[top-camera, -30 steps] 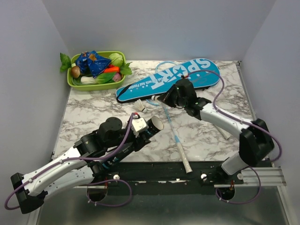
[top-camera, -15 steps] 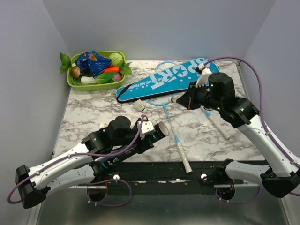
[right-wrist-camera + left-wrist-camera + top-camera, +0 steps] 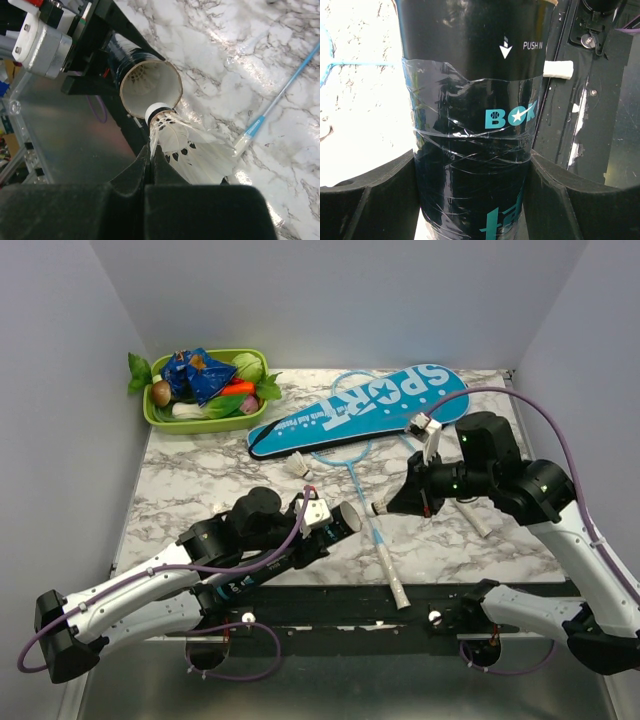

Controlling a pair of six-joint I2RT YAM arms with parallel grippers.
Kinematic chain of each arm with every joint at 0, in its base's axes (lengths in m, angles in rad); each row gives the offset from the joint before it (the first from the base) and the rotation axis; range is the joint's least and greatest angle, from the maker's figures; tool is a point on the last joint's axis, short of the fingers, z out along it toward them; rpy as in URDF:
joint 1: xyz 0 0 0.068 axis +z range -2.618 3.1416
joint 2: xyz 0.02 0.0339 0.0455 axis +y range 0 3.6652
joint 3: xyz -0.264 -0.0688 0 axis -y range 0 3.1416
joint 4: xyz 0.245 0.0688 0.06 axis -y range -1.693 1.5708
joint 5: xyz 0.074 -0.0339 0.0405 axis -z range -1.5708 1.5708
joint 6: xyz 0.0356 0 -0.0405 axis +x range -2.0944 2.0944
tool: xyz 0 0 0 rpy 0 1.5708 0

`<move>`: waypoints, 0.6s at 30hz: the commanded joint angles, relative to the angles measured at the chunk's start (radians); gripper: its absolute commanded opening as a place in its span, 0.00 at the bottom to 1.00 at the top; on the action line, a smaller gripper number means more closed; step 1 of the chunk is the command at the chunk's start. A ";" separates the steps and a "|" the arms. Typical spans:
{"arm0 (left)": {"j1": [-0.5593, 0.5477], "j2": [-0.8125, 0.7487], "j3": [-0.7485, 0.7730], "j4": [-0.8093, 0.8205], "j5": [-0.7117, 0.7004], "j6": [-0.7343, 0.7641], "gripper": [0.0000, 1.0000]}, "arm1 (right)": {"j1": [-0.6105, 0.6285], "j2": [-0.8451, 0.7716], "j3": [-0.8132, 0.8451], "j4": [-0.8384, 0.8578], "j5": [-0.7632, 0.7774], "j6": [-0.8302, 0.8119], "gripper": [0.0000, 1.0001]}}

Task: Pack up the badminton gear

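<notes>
Shuttlecock (image 3: 182, 140) in right pincer (image 3: 151, 150), near tube (image 3: 145, 82)

Barely any gap is seen between the tube (image 3: 145, 80) mouth and the shuttlecock (image 3: 185, 142) cork, nothing wedged in it. Underneath, the marble is crossed by a racket (image 3: 392, 575). Bare table (image 3: 190, 480) can be found further left.
</notes>
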State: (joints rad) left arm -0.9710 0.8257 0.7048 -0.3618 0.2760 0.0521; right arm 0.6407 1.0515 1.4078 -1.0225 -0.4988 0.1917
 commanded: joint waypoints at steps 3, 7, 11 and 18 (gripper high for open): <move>-0.009 -0.022 0.018 0.003 0.038 -0.003 0.00 | 0.005 0.016 -0.049 0.051 -0.124 0.025 0.01; -0.009 -0.037 0.013 0.001 0.037 -0.006 0.00 | 0.010 0.048 -0.049 0.090 -0.132 0.043 0.01; -0.011 -0.040 0.013 0.001 0.032 -0.006 0.00 | 0.033 0.076 -0.050 0.130 -0.150 0.057 0.01; -0.011 -0.045 0.012 0.001 0.017 -0.005 0.00 | 0.080 0.110 -0.075 0.202 -0.161 0.090 0.01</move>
State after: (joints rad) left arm -0.9760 0.7982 0.7048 -0.3691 0.2817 0.0521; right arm 0.6918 1.1507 1.3605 -0.8917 -0.6197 0.2478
